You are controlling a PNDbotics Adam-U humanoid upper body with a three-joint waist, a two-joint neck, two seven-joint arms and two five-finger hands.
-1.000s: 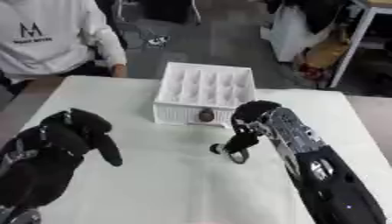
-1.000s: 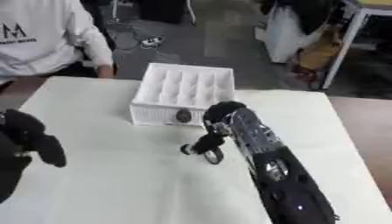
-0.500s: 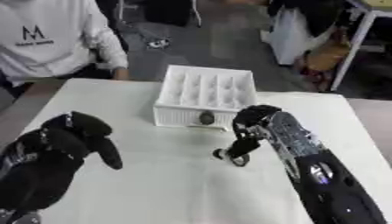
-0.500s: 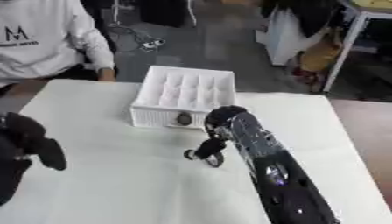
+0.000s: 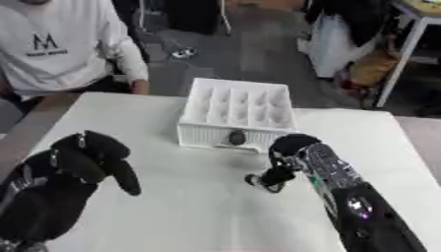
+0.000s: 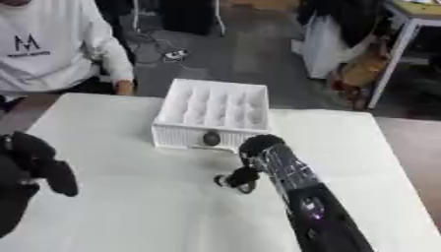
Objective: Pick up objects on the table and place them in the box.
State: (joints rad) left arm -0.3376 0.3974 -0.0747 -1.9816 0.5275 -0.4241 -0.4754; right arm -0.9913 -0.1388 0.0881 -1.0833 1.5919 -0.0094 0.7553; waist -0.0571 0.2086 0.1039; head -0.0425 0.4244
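Room: a workshop floor with grey carpet, other desks and bags behind; a person in a white sweatshirt sits at the far left edge of the bench (image 5: 172, 206), touching nothing of the task.
Bench: white and bare apart from the box and one small dark object.
Box: the white box (image 5: 237, 114) stands near the far edge, about the middle, its inside split into rows of small compartments; every compartment I can see looks empty. A dark round spot shows on its near wall; what it is I cannot tell.
Object: a small dark object (image 5: 256, 181), rounded and ring-like, lies in front of the box's near right corner, at the right hand's fingertips; whether it is lifted off the bench I cannot tell.
Right hand: the right hand (image 5: 284, 162) reaches in from the near right, its fingers curled down and apparently pinching the object.
Left hand: the left hand (image 5: 82, 162) sits idle near the near left corner, fingers bent inwards and holding nothing.
Progress: early, by my reading. Nothing is in the box yet, and the one object in sight seems only just grasped.
Left to do: raise it, carry it over the box's near wall and let it go into a compartment.
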